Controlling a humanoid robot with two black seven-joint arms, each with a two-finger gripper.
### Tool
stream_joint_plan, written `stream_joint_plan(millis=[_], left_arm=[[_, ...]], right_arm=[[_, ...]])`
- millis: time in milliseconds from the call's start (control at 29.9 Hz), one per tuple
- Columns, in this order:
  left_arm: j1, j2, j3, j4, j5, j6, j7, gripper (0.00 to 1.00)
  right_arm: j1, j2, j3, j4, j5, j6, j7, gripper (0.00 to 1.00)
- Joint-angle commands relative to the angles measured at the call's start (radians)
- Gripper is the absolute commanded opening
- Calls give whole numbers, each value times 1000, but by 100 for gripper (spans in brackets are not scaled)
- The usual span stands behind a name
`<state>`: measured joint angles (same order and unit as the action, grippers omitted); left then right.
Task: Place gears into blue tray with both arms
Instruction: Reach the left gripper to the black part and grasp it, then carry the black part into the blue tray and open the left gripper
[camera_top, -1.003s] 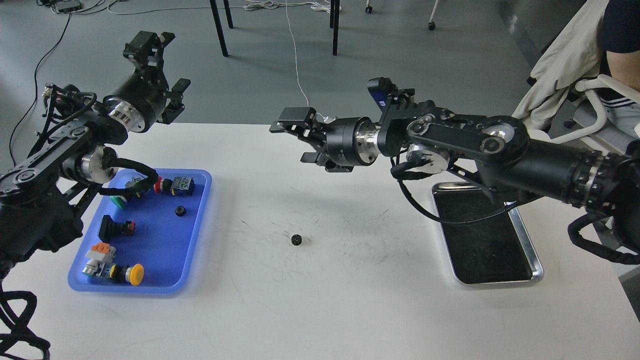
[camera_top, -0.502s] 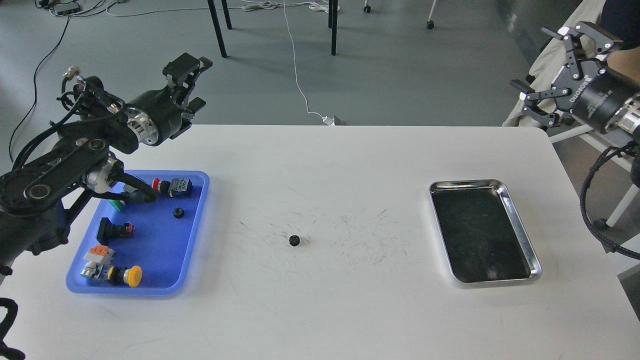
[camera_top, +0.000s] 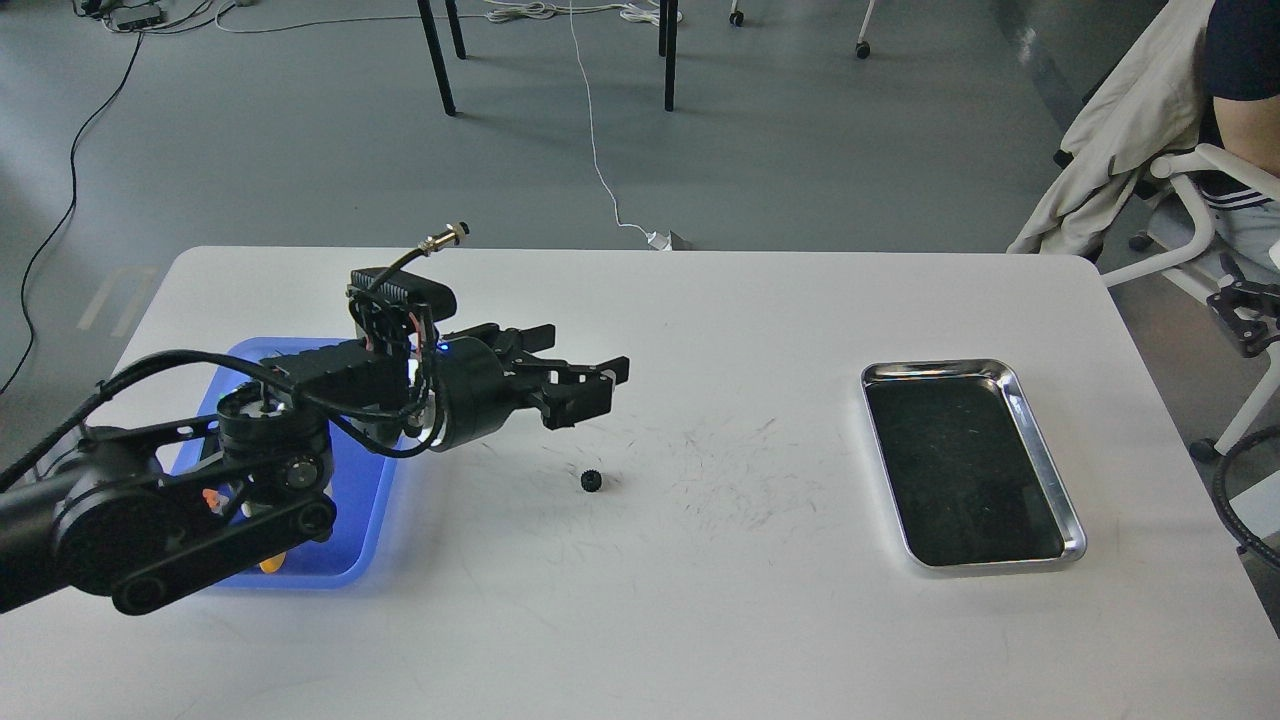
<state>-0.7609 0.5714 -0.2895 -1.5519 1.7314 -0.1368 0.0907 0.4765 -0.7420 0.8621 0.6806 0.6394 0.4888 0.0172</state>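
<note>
one gear (camera_top: 591, 481) below left claw (camera_top: 575, 375)

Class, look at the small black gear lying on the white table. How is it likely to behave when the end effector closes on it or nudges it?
The gear looks rigid, so it probably won't flex. It seems to lie flat, so a nudge would likely slide it across the smooth table rather than roll it. Being so small beside the left end effector, it could easily slip out or get missed.
</note>
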Motion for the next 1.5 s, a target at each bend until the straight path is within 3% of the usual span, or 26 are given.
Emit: stream_joint_plan(millis=[0,234,368,602,869,1003,1137,1304,1471], left_arm=[[3,-76,72,36,196,5,1,99],[78,-99,90,116,361,9,-2,97],[130,-145,90,205,396,84,-8,96],[156,-188,98,288,395,117,-19,92],[161,-199,99,294,399,117,-20,64],[176,-191,99,294,402,117,-20,42],[202,-180,99,294,419,118,-23,35],[210,-163,98,294,422,118,-23,9],[192,-107,79,231,413,137,-39,5]], right_arm=[[7,21,0,4,0,0,1,98],[11,19,3,-4,-3,0,1,98],[11,16,3,-4,-3,0,1,98],[13,7,0,-7,-3,0,1,98],[17,9,0,-29,-24,0,1,98],[17,9,0,-29,-24,0,1,98],[19,10,0,-29,-26,0,1,98],[21,15,0,-29,-32,0,1,98],[42,18,0,-29,-37,0,1,98]])
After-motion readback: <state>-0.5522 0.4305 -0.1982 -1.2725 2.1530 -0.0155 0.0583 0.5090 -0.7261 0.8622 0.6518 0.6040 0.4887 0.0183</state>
